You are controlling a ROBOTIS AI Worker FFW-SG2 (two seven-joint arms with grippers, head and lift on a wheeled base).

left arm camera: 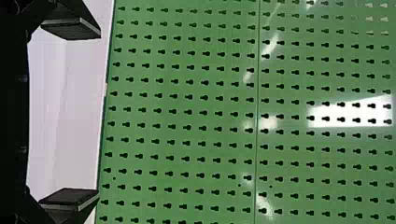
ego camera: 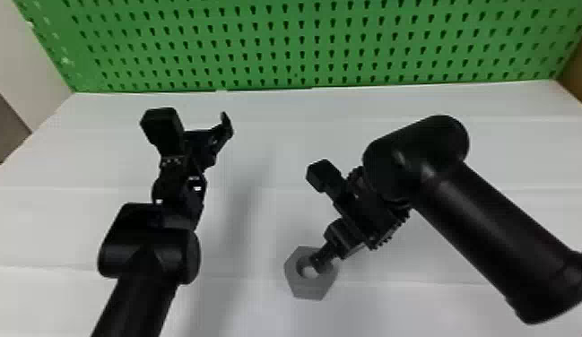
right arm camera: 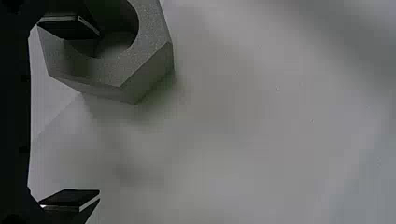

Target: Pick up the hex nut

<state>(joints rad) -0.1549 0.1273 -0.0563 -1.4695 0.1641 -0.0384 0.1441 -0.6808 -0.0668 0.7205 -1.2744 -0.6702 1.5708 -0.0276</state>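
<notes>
While the right gripper [ego camera: 320, 263] holds its fingers spread, one at the hole of the hex nut [ego camera: 310, 289], the nut lies flat on the white surface [ego camera: 267, 143], hole axis upright. The left gripper [ego camera: 200, 140], fingers also apart, is nearer the green pegboard [ego camera: 310, 27].

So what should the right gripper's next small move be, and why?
Probably to close the right gripper on the wall of the hex nut: one finger overlaps the hole, while the other stands well clear of the nut's outer side, so the nut looks off-centre for a grip around its outside.
</notes>
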